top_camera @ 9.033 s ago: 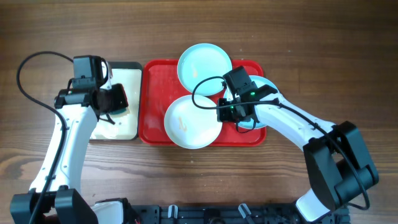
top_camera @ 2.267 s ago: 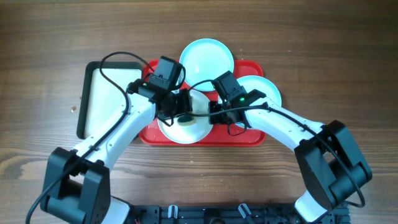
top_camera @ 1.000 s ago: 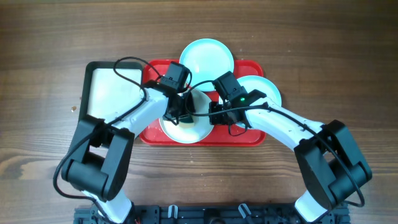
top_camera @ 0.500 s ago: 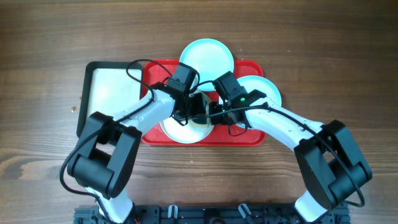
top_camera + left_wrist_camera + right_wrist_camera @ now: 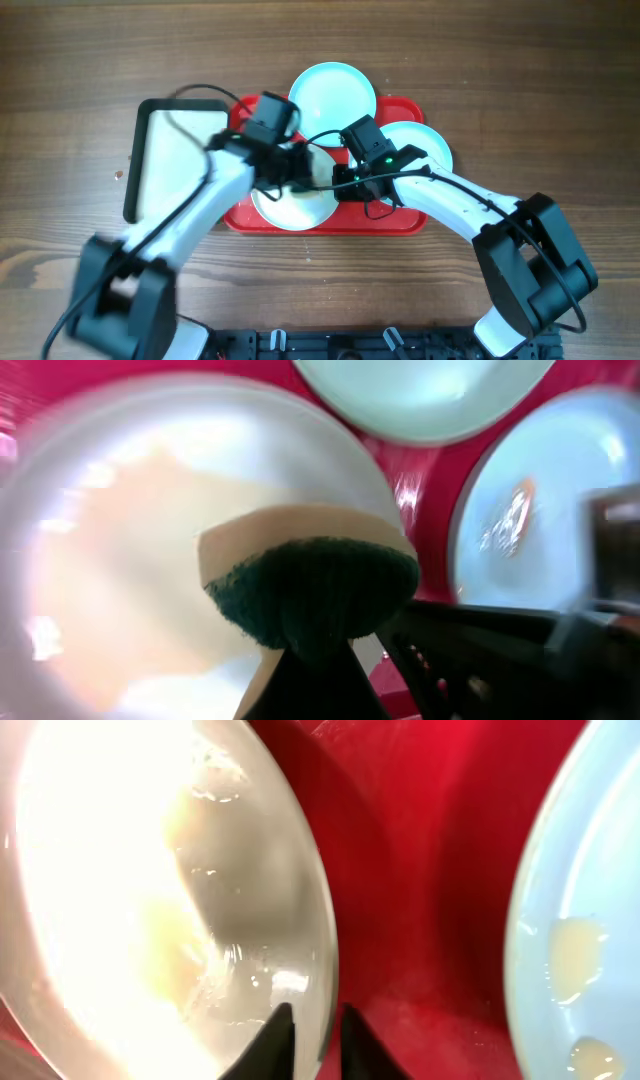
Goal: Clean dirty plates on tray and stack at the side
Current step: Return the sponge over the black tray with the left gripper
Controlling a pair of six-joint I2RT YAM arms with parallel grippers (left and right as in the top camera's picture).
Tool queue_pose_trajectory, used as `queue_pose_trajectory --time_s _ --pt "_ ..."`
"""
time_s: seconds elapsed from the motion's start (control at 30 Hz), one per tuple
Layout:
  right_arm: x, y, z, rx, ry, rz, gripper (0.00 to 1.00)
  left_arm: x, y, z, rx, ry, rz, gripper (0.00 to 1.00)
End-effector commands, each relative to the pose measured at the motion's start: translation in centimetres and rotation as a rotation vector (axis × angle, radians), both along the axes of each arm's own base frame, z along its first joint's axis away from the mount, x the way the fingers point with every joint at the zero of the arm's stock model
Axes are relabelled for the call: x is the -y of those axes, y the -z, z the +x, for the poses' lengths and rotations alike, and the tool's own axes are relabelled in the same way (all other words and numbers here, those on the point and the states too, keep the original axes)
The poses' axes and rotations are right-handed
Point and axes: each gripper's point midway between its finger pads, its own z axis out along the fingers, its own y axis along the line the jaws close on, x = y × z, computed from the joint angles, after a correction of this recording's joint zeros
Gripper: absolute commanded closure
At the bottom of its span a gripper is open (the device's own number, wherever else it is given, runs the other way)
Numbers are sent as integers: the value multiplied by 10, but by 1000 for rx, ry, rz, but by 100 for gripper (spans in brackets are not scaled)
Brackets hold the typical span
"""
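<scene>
The white plate (image 5: 293, 205) lies at the front of the red tray (image 5: 240, 215); it also shows in the left wrist view (image 5: 130, 550) and the right wrist view (image 5: 130, 890). My left gripper (image 5: 298, 170) is shut on a sponge (image 5: 310, 585), cream with a dark green face, and holds it on the white plate. My right gripper (image 5: 340, 187) is slightly open around the white plate's right rim (image 5: 318, 1020). One pale blue plate (image 5: 332, 92) sits at the tray's back. The other pale blue plate (image 5: 428, 150) sits at the right and carries yellowish smears (image 5: 575, 950).
A black-rimmed cream tray (image 5: 165, 160) stands left of the red tray. The two arms meet close together over the red tray. Bare wooden table (image 5: 520, 80) lies around both trays.
My left gripper has swept the sponge leftward across the white plate, after moving right; the arm is blurred with motion. My right gripper has opened slightly at the plate's rim.
</scene>
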Motion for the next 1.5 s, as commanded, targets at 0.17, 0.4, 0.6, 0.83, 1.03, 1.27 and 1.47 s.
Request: queue_pose_trajectory --time_s 0.17,0.4,0.6,0.83,1.03,1.27,1.47 --pt "-4 7 -4 -22 16 13 67 -126 -51 8 128 -320 267 96" --pt "-2 19 -8 -55 40 8 96 -209 -45 -6 40 -542 368 96" --pt "-4 17 -7 -54 39 19 96 -251 -43 -17 1 -626 392 96" --pt "-14 -28 2 -35 22 47 96 -261 -41 -23 -16 -607 413 96" --pt "-20 -73 21 12 8 30 96 -259 -22 -34 -58 -599 419 96" --pt "-36 -134 56 216 12 -6 96 -260 -9 -39 -67 -600 430 96" --pt "-76 -148 79 405 -9 32 96 -256 -7 -41 -81 -591 417 96"
